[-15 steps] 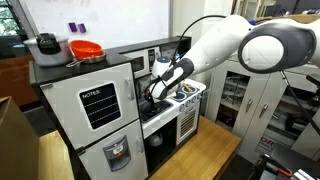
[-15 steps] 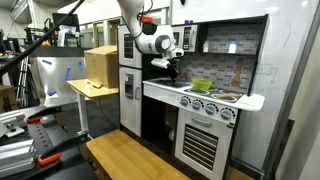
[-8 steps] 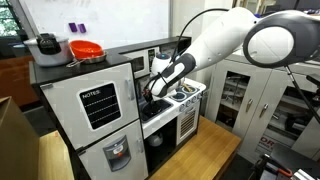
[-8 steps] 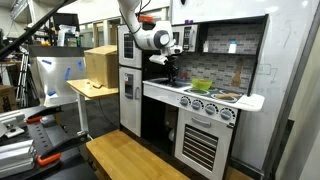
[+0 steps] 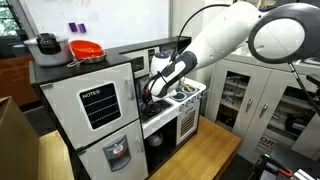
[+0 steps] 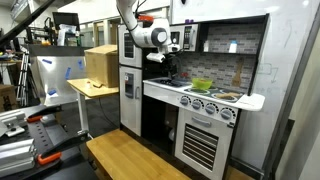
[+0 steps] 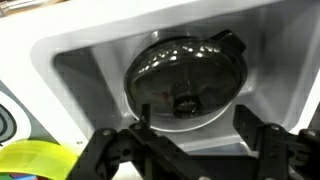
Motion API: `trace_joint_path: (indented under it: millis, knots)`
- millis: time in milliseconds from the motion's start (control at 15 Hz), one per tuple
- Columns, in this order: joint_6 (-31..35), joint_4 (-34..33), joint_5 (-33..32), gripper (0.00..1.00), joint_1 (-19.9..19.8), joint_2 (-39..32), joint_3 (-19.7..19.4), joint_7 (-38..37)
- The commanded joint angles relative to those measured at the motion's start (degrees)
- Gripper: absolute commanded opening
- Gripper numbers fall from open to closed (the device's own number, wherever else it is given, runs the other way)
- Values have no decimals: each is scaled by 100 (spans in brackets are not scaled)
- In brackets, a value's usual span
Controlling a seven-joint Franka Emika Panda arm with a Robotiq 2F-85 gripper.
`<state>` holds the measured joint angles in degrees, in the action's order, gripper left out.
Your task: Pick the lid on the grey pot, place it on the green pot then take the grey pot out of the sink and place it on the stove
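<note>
In the wrist view the dark lid (image 7: 185, 75), domed with a dark knob, sits on the grey pot, whose handle tab (image 7: 229, 40) pokes out at the upper right. Both rest inside the silvery sink (image 7: 80, 70). My gripper (image 7: 192, 135) hangs just above them, open, its two black fingers wide apart with nothing between them. The green pot (image 7: 30, 155) shows as a bright yellow-green rim at the lower left, outside the basin. In both exterior views my gripper (image 5: 150, 95) (image 6: 167, 72) hangs over the sink end of the toy kitchen, beside the stove (image 6: 205, 92).
A white toy fridge (image 5: 95, 105) stands beside the sink, with a silvery black-handled pot (image 5: 45, 43) and a red-orange bowl (image 5: 86, 49) on top. The oven door (image 6: 200, 145) sits below the cooktop. A cardboard box (image 6: 100, 65) rests on a nearby table.
The wrist has lifted a little above the sink. The pot and lid stay in the basin.
</note>
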<state>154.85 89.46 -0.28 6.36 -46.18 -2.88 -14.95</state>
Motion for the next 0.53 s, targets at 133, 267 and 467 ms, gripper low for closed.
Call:
trace_joint_path:
  millis: [133,267,467]
  knots:
    - [-186,151,67,42,36,81,-66,-40]
    - [-216,92,81,27,22,21,-57,-44]
    - [-233,-8,88,8,21,-45,-48,-50]
